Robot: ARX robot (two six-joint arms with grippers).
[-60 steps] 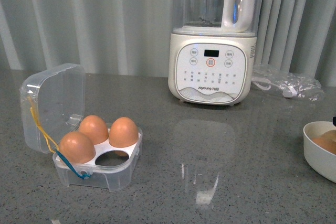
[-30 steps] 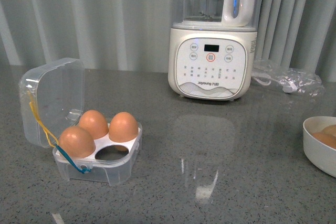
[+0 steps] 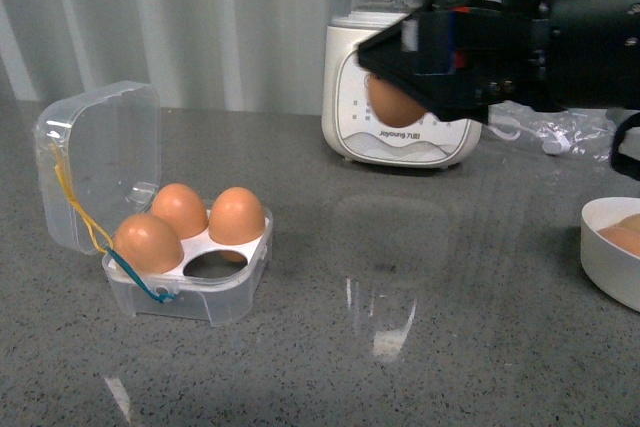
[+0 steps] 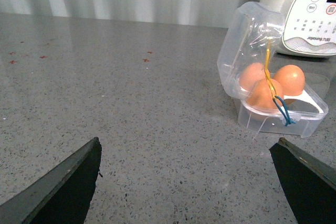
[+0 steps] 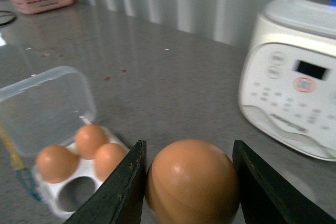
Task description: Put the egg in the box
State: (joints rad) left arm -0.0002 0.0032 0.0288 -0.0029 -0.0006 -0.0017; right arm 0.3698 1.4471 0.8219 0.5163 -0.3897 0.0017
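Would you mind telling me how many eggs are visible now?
6: three eggs in the box, the egg in the right gripper, two in the white bowl; more may hide there.

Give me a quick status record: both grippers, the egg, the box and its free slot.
right gripper: shut on the egg, raised off the table, in front of the blender
left gripper: open, empty
box: lid open, three eggs seated
free slot: front right hole, empty
bowl: far right, eggs inside
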